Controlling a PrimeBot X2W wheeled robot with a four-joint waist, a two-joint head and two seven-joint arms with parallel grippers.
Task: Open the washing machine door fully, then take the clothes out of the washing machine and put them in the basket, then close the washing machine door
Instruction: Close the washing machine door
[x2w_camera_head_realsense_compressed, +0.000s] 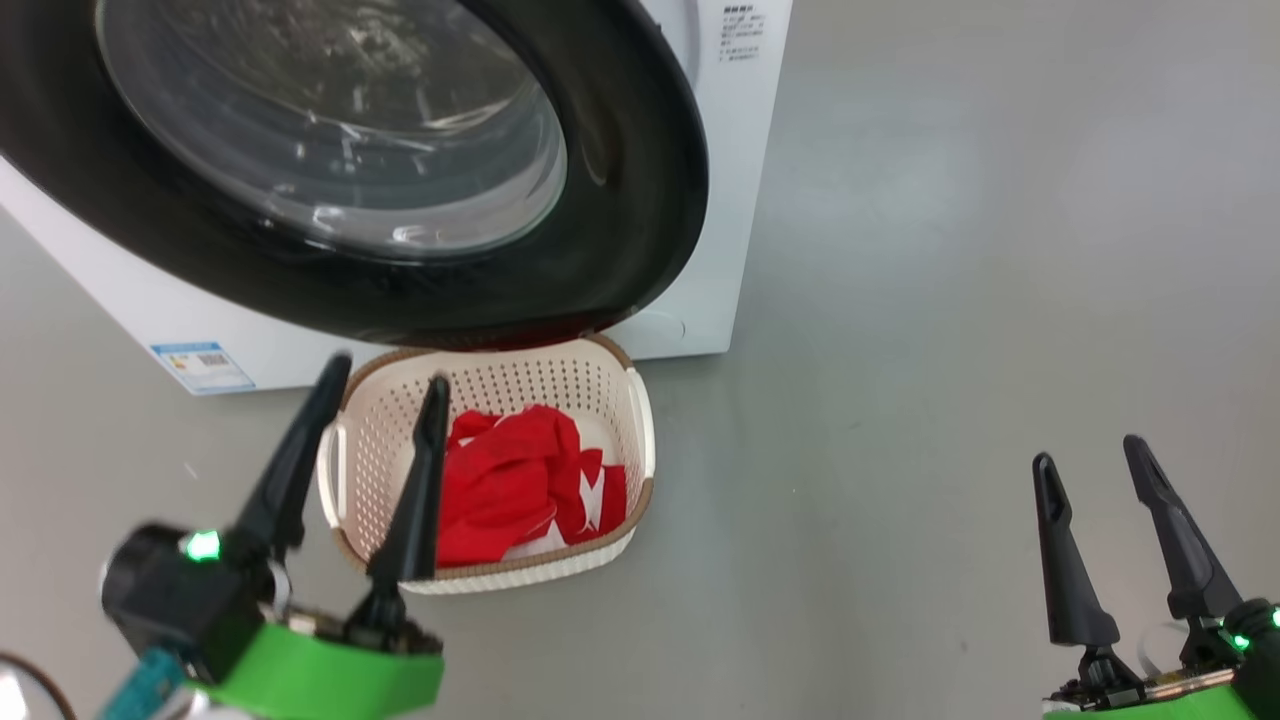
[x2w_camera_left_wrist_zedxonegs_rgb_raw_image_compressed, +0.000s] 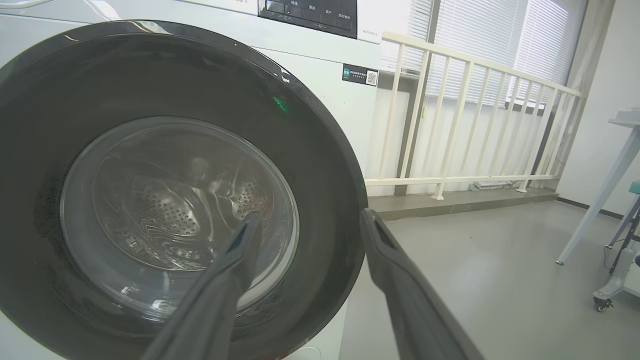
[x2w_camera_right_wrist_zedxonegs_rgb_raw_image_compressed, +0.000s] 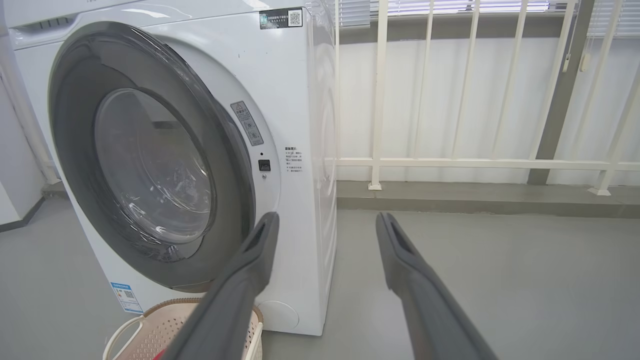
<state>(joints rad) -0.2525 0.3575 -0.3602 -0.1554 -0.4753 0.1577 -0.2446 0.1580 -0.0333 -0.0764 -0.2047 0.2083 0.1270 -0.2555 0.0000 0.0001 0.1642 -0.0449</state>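
The white washing machine (x2w_camera_head_realsense_compressed: 740, 150) (x2w_camera_right_wrist_zedxonegs_rgb_raw_image_compressed: 300, 125) stands at the top left. Its door (x2w_camera_head_realsense_compressed: 620, 200) (x2w_camera_left_wrist_zedxonegs_rgb_raw_image_compressed: 320, 165) (x2w_camera_right_wrist_zedxonegs_rgb_raw_image_compressed: 75, 125), black-rimmed with a glass bowl, stands ajar, its latch edge swung a little off the front. Through the glass the steel drum shows. Below the door, the cream basket (x2w_camera_head_realsense_compressed: 520, 385) (x2w_camera_right_wrist_zedxonegs_rgb_raw_image_compressed: 145, 325) sits on the floor holding the red and white clothes (x2w_camera_head_realsense_compressed: 510, 480). My left gripper (x2w_camera_head_realsense_compressed: 390, 372) (x2w_camera_left_wrist_zedxonegs_rgb_raw_image_compressed: 310, 217) is open and empty, its tips in front of the door's lower right rim. My right gripper (x2w_camera_head_realsense_compressed: 1088, 452) (x2w_camera_right_wrist_zedxonegs_rgb_raw_image_compressed: 326, 217) is open and empty, well right of the basket.
A white railing (x2w_camera_right_wrist_zedxonegs_rgb_raw_image_compressed: 450, 162) on a low step runs behind and right of the machine, with window blinds (x2w_camera_left_wrist_zedxonegs_rgb_raw_image_compressed: 500, 40) above it. A pale table leg (x2w_camera_left_wrist_zedxonegs_rgb_raw_image_compressed: 600, 200) and a wheeled stand (x2w_camera_left_wrist_zedxonegs_rgb_raw_image_compressed: 617, 285) are at the far right. Bare grey floor (x2w_camera_head_realsense_compressed: 950, 350) lies right of the basket.
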